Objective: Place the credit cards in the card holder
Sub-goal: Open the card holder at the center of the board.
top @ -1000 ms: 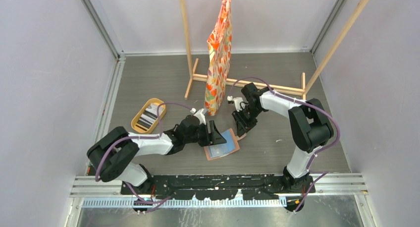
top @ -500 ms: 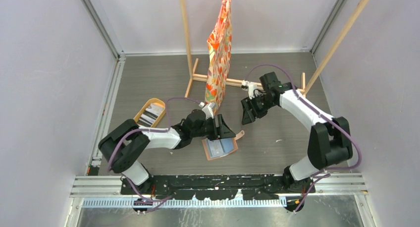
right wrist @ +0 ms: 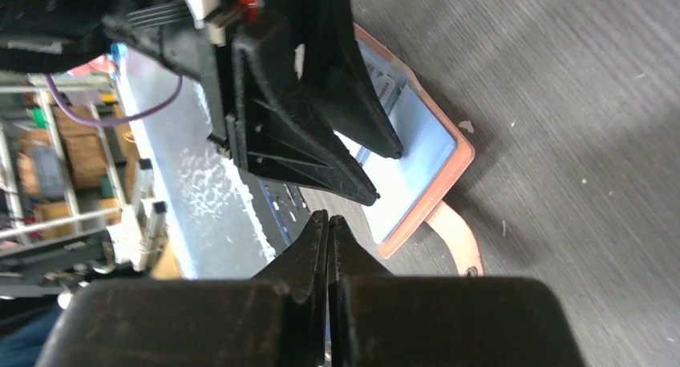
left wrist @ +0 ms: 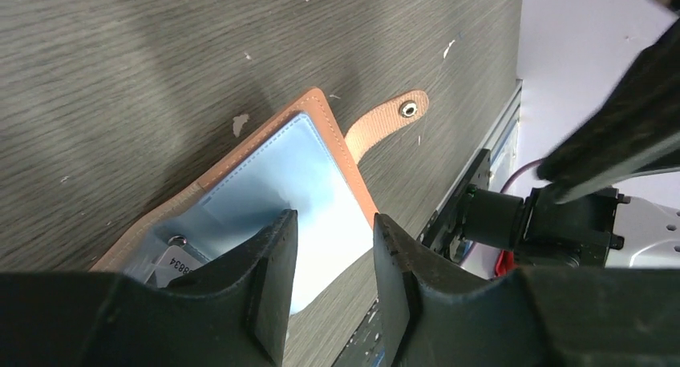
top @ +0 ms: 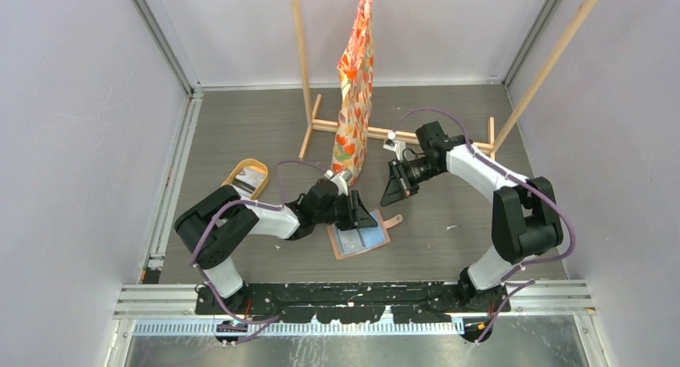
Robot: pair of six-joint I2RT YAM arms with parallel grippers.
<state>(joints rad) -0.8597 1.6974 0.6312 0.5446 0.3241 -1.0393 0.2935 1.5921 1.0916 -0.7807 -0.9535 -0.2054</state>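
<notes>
The card holder (top: 361, 240) lies open on the table (top: 457, 243) in front of the arms, one card (left wrist: 181, 262) tucked in its blue inside. The left gripper (left wrist: 330, 223) hovers over it, fingers parted and grasping nothing. The right gripper (right wrist: 329, 220), just beyond, is clenched empty.

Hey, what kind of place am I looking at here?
Probably a robotics lab test cell: two robot arms bolted to a base rail, plain panel walls enclosing the tabletop, and a staged patterned bag on a wooden rack.
</notes>
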